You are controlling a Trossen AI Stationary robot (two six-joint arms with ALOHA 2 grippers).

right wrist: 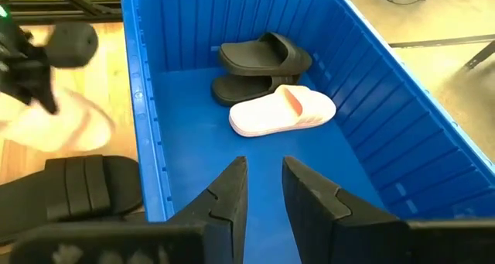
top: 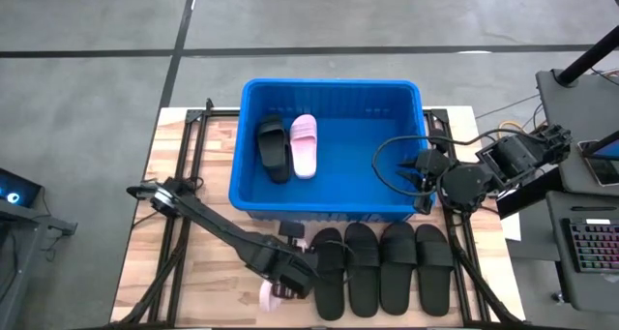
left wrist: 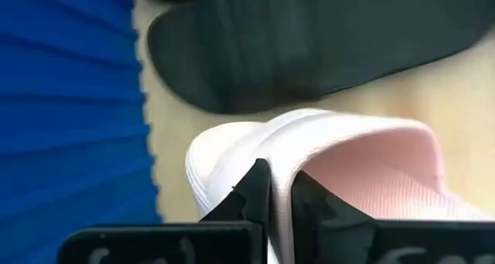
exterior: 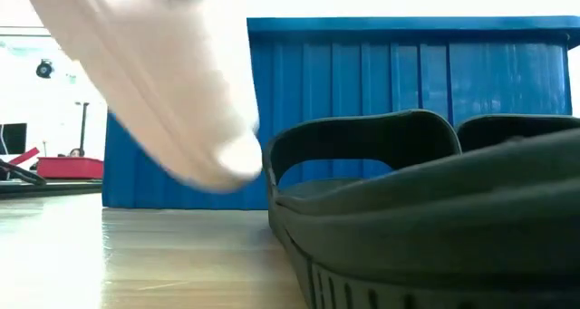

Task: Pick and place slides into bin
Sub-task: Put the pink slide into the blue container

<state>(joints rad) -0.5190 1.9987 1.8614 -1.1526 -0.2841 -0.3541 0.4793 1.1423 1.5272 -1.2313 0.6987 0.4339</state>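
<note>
My left gripper [top: 282,282] is near the table's front edge, left of a row of black slides [top: 382,267], and is shut on a pale pink slide [top: 269,293]. In the low view the pink slide [exterior: 172,91] hangs tilted above the wood. The blue bin [top: 329,84] holds two black slides, one on top of the other, and one pink slide [top: 304,144] lying on its floor. My right gripper [top: 418,171] hovers open and empty over the bin's right side; it also shows in its wrist view [right wrist: 265,185]. My left gripper holds the pink slide by the edge of its wide strap [left wrist: 282,167]. One finger [left wrist: 309,206] is in the pink opening under the strap and the other finger [left wrist: 249,193] is on the white outside. The slide is lifted clear of the table, with its low end [exterior: 231,159] tilted down.
Several black slides lie side by side on the wood between the bin's near wall [exterior: 362,119] and the table's front edge; the nearest one [left wrist: 309,47] is just beside the held slide. A desk with a keyboard [top: 590,243] stands right of the table.
</note>
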